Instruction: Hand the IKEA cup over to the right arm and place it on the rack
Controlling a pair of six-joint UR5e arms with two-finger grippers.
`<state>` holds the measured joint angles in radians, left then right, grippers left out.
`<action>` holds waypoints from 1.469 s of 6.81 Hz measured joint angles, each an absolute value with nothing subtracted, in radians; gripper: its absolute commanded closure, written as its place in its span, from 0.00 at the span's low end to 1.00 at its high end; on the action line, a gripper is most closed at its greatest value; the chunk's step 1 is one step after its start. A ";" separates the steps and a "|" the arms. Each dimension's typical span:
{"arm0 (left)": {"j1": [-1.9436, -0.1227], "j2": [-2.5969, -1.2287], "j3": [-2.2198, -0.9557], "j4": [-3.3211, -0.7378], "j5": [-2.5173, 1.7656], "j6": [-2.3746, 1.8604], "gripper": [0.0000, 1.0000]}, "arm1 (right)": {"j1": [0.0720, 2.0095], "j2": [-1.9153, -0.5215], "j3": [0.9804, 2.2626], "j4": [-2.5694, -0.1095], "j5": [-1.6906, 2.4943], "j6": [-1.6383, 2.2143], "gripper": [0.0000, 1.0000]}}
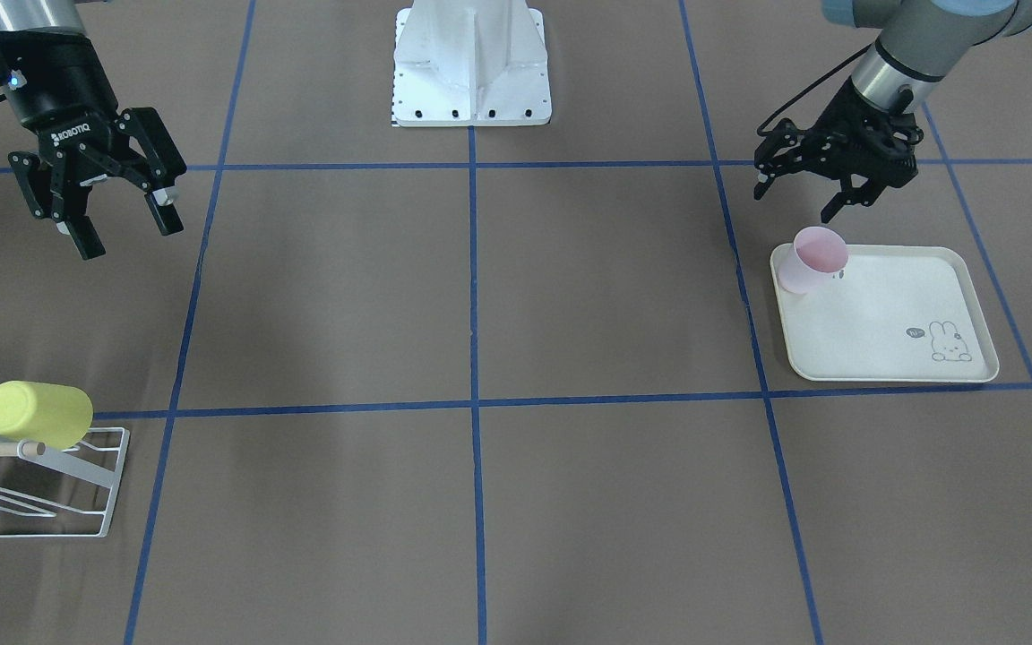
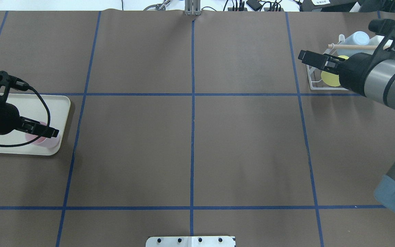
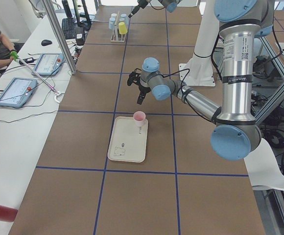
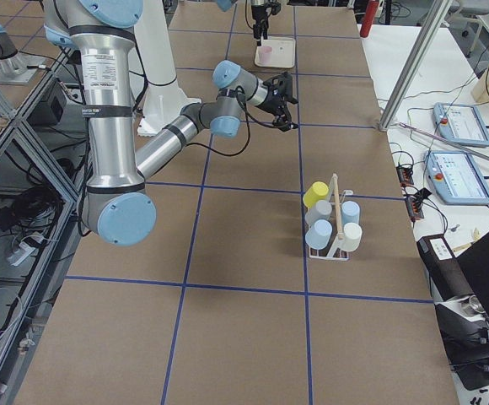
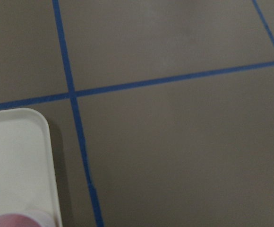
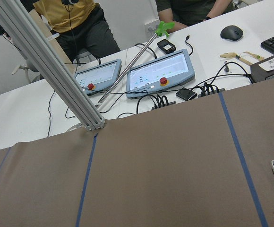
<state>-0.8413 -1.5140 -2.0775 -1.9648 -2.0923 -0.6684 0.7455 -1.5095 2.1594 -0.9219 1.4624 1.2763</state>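
Observation:
The pink IKEA cup [image 1: 812,258] stands upright on the near-robot corner of a cream rabbit-printed tray [image 1: 892,313]. My left gripper [image 1: 794,204] hovers just above and behind the cup, open, touching nothing; the side view shows that left gripper [image 3: 139,95] over the cup [image 3: 139,117]. The white wire rack [image 1: 77,484] with a wooden dowel sits at the table's other end and carries a yellow cup [image 1: 37,414] and pale blue ones. My right gripper [image 1: 129,235] hangs open and empty above the table, short of the rack [image 2: 315,82].
The robot's white base plate [image 1: 471,81] sits at the table's middle edge. Blue tape lines [image 1: 473,403] divide the brown table. Beyond the far edge are an aluminium post [image 6: 47,66], two pendant tablets [image 6: 160,71], cables and seated people.

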 measured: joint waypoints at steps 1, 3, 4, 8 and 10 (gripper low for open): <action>-0.896 -1.516 -2.067 -1.898 -2.106 -0.543 0.00 | 0.745 -1.507 2.160 -0.919 1.474 1.291 0.00; -0.975 -1.557 -1.993 -1.828 -2.112 -0.388 0.00 | 0.743 -1.505 2.159 -0.916 1.487 1.302 0.00; -0.987 -1.584 -1.941 -1.824 -2.113 -0.366 0.00 | 0.742 -1.503 2.157 -0.916 1.489 1.303 0.00; -0.980 -1.598 -1.867 -1.817 -2.113 -0.346 0.00 | 0.740 -1.500 2.152 -0.914 1.489 1.304 0.00; -0.958 -1.598 -1.848 -1.817 -2.115 -0.348 0.00 | 0.740 -1.500 2.151 -0.914 1.489 1.303 0.00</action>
